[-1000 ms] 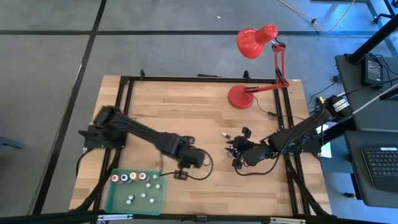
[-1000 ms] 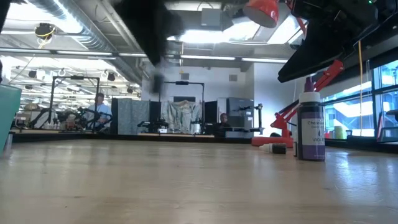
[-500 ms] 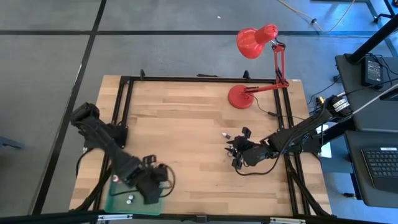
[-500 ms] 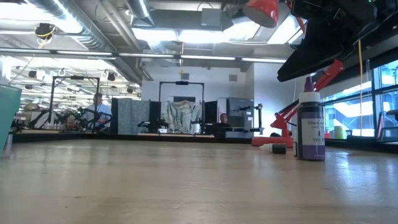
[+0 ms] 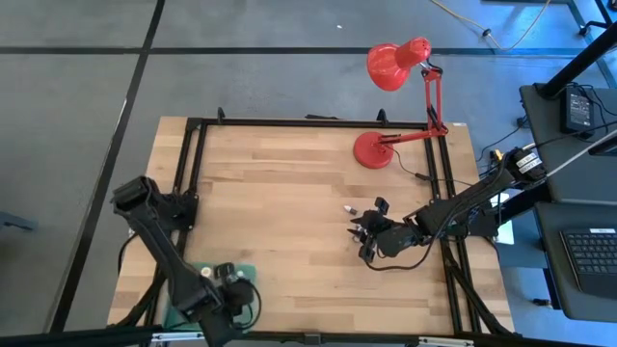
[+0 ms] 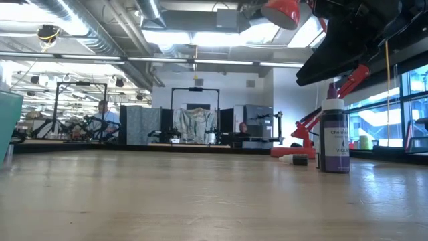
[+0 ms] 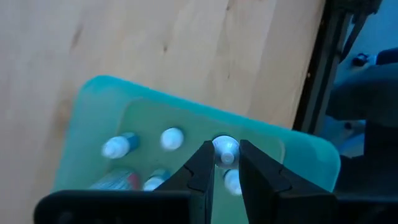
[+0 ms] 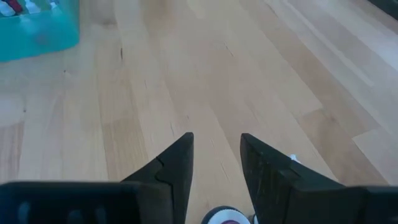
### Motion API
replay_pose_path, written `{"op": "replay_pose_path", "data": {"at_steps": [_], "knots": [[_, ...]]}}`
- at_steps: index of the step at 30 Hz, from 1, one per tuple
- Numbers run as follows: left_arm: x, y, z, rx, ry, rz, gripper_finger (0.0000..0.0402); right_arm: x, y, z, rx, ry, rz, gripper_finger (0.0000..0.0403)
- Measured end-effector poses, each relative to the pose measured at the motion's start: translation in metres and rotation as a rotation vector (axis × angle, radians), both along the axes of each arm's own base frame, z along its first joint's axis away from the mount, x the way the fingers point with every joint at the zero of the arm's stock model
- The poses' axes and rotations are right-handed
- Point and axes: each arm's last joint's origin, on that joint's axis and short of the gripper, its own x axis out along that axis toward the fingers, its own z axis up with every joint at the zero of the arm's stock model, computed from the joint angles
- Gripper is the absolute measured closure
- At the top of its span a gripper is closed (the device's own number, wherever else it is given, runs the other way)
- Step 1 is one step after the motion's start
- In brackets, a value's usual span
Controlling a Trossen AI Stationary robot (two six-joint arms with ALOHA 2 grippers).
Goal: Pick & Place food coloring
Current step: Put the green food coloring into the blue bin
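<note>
1. Green translucent tray [image 7: 298, 149] at the table's near left corner; we count several food coloring bottles [image 7: 171, 138] lying inside it.
2. We log the left gripper [image 7: 225, 163] over that tray, fingers almost together, white cap between them; grip uncertain.
3. Right gripper [image 8: 216, 155] at mid-right, fingers slightly apart, empty, above a purple bottle [image 6: 334, 137] standing upright.
4. Red lamp [image 5: 386, 101] farthest.

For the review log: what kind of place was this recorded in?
Most likely a robotics lab or workshop. Behind the wooden table the low view shows an open hall with exposed ceiling ducts, other framed robot rigs and a seated person.
</note>
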Motion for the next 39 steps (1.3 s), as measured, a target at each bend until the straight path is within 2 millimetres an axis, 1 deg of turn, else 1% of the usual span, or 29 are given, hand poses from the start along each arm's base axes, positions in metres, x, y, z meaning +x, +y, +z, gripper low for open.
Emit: {"op": "replay_pose_path", "data": {"at_steps": [6,11,16,24,33,39], "knots": [[0.009,-0.014,-0.024,-0.004,0.000,-0.005,0.0348,0.000,0.000,0.000,0.003,-0.001,-0.003,0.0269],[0.012,-0.018,-0.038,0.012,0.022,0.009,0.0348,0.000,0.000,0.000,0.017,-0.005,-0.013,0.0269],[0.011,-0.021,-0.047,0.013,0.034,0.048,0.0347,0.000,0.000,0.000,0.017,-0.005,-0.013,0.0269],[0.007,-0.025,-0.048,0.018,-0.002,0.098,0.0343,0.000,0.000,0.000,0.017,-0.005,-0.013,0.0269],[0.006,-0.025,-0.048,0.026,-0.017,0.100,0.0321,0.000,0.000,0.000,0.017,-0.005,-0.013,0.0269],[0.006,-0.026,-0.048,0.026,-0.016,0.099,0.0320,0.000,0.000,0.000,0.017,-0.005,-0.013,0.0269]]}}
